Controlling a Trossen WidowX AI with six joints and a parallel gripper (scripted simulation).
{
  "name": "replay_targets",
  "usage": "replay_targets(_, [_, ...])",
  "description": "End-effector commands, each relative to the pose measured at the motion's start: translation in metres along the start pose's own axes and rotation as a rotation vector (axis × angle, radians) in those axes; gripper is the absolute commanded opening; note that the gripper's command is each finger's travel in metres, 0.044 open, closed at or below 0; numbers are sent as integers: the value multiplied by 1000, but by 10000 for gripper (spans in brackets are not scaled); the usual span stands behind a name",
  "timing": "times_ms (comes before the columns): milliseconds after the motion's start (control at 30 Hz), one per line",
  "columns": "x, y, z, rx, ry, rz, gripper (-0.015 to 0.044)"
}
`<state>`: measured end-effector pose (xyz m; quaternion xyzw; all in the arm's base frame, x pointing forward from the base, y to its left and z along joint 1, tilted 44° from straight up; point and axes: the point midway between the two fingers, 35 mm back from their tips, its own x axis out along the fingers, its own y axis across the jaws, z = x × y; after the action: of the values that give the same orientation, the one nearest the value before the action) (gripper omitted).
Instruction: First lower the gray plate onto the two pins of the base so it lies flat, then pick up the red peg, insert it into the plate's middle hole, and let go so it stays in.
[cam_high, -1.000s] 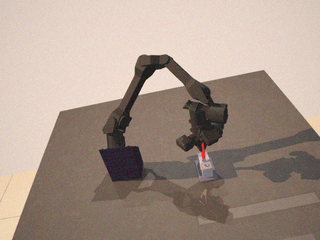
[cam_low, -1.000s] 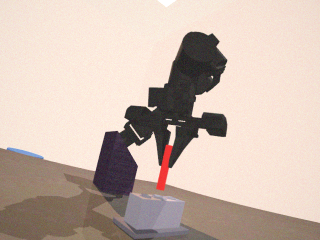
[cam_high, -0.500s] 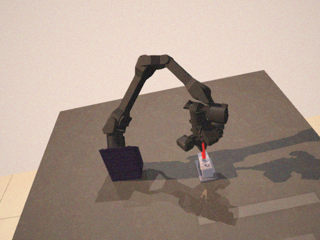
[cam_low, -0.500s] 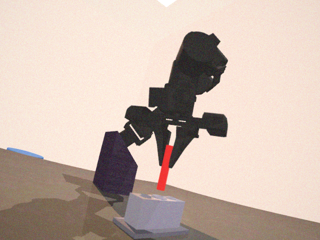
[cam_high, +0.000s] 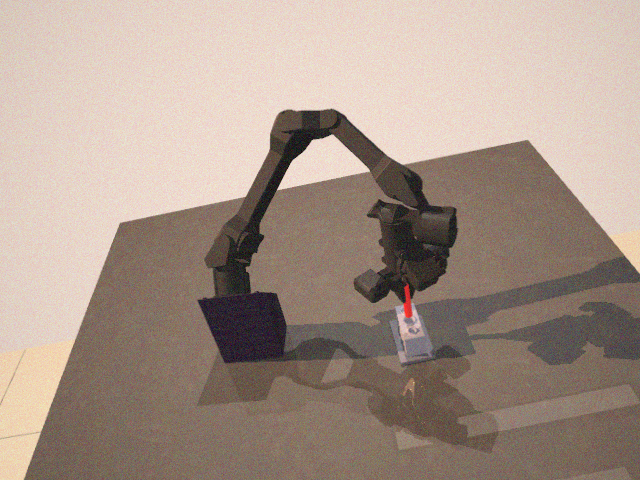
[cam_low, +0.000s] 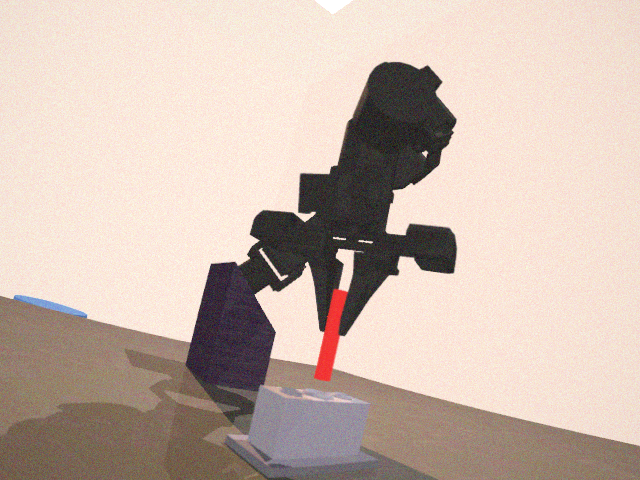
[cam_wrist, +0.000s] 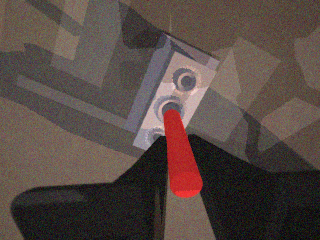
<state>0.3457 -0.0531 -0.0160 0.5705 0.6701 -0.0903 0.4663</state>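
Note:
The gray plate (cam_high: 414, 345) (cam_low: 320, 434) (cam_wrist: 194, 98) is a thick light block with three holes in its top. It appears to lie flat on the wider, thin base (cam_low: 310, 468); the pins are hard to make out. My gripper (cam_high: 406, 295) (cam_low: 332, 332) (cam_wrist: 176, 141) is shut on the upper part of the red peg (cam_high: 407, 305) (cam_low: 328, 356) (cam_wrist: 181, 160) and hangs above the plate. In the exterior view the peg's lower end is a small gap above the plate's top. In the wrist view that end overlaps the middle hole's near edge.
The arm's dark purple mount block (cam_high: 248, 328) (cam_low: 227, 330) stands to the left of the plate in the top view. A blue disc (cam_low: 50, 305) shows at the table's far edge in the exterior view. Arm shadows and reflections cross the brown table (cam_high: 170, 289) around the base.

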Motion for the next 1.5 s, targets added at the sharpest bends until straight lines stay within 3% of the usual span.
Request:
replay_targets(0, [0, 1, 0, -1, -1, -1, 0])
replay_targets(1467, [16, -1, 1, -8, -6, -1, 0])
